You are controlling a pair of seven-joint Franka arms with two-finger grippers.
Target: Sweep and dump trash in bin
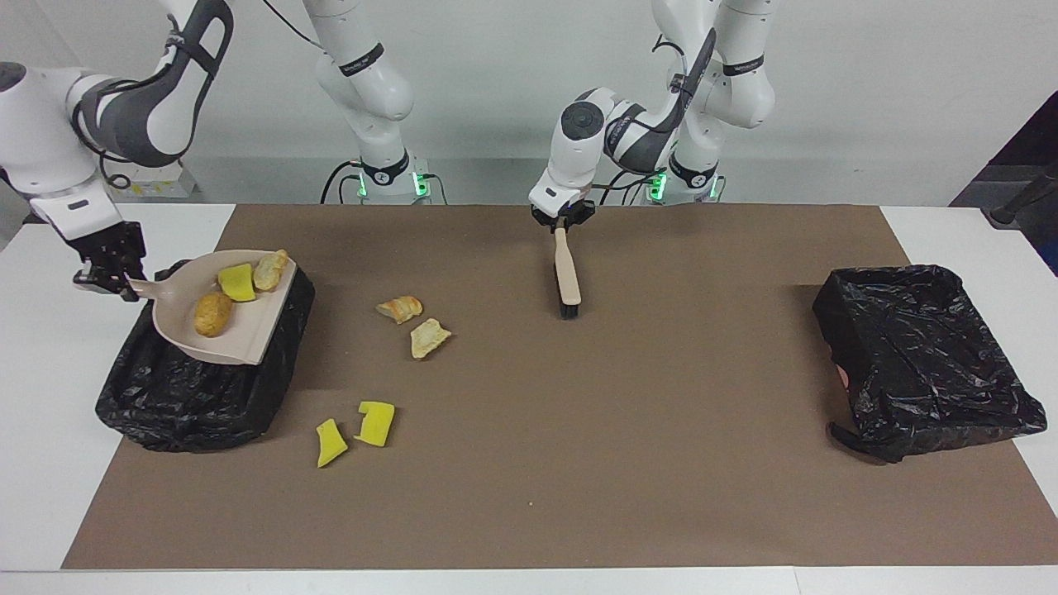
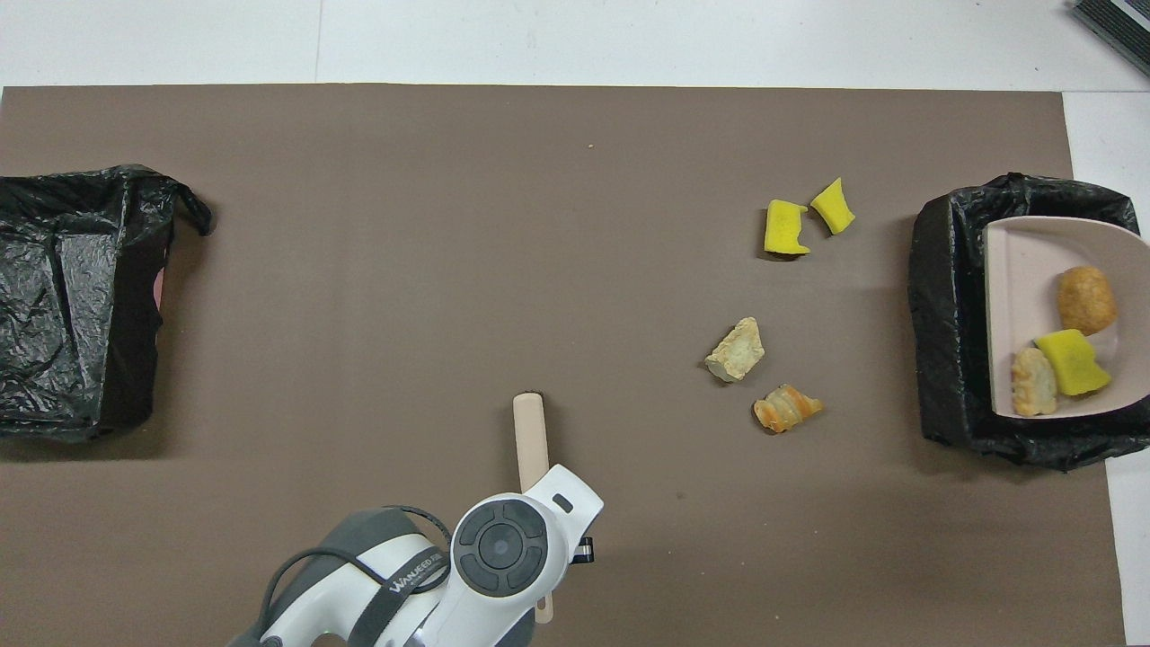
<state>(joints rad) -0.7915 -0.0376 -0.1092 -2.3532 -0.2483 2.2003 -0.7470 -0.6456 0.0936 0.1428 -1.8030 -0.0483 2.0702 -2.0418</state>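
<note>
We see the right tool (image 1: pixel 106 277) over the right arm's end of the desk (image 1: pixel 33 397), closed on the handle of a beige dustpan (image 1: pixel 248 326) that it holds tilted over a bin lined with black plastic (image 1: pixel 190 388). Three pieces of the trash ride in the pan: a brown bread-like lump (image 1: pixel 213 314), a yellow sponge chunk (image 1: pixel 237 283) and a tan lump (image 1: pixel 270 269) (the last two touch each other).

The other four scraps lie on the brown mat (image 1: pixel 620 454), just beside the bin and toward the middle of the desk. An orange-brown lump (image 1: pixel 400 308) and a pale tan lump (image 1: pixel 429 338) sit close together, and two yellow sponge chunks (image 1: pixel 331 442) (image 1: pixel 375 423) lie side by side, farther from the robots than the lumps.

The left tool (image 1: pixel 563 220) is over the middle of the mat's edge nearest the robots, shut on the handle of a small beige brush (image 1: pixel 567 277), whose dark bristles (image 1: pixel 568 311) are down at the mat, pointing away from the robots. It is well apart from the scraps.

A second black-lined bin (image 1: pixel 917 355) stands at the left arm's end of the desk.
</note>
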